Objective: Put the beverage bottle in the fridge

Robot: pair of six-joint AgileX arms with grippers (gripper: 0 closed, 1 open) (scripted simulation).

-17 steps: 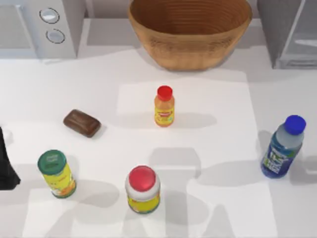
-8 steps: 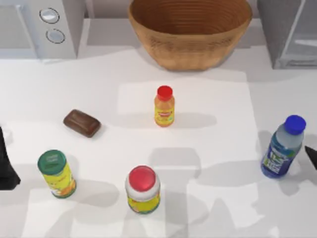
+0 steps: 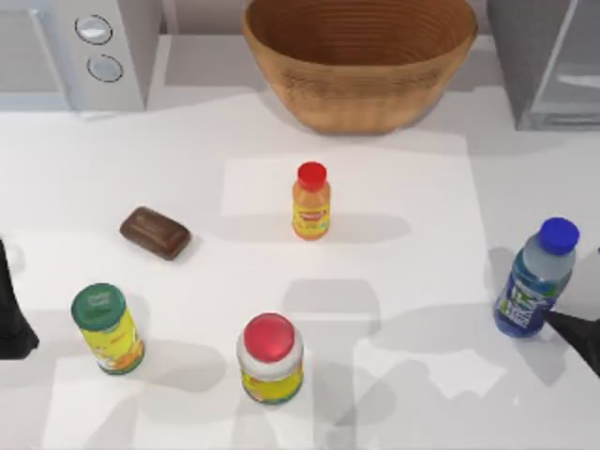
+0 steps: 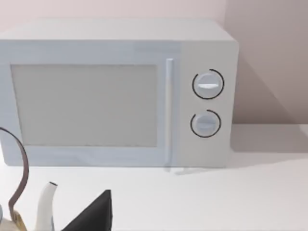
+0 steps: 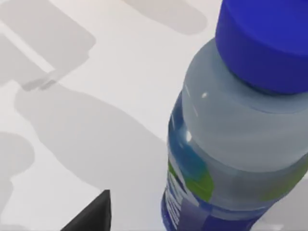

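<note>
Two arms are at the white counter (image 3: 394, 187); the beverage bottle (image 3: 534, 279) stands upright near the counter's right edge, well apart from the other items; the right pincer (image 3: 579, 336) shows as a dark tip at the right edge, just beside the bottle's base, and I cannot tell how far its fingers are spread; in the right wrist view the bottle (image 5: 231, 144) looms close, blue cap on top, with one dark fingertip (image 5: 91, 214) beside it; the fridge (image 3: 548, 61) sits at the far right corner, its door side pale; the left arm rests at the left edge, its pincer (image 3: 13, 314) facing the microwave (image 4: 120, 91), its opening also not readable; a wicker basket (image 3: 361, 61) stands between microwave and fridge; the small orange bottle (image 3: 311, 201) stands mid-counter.
</note>
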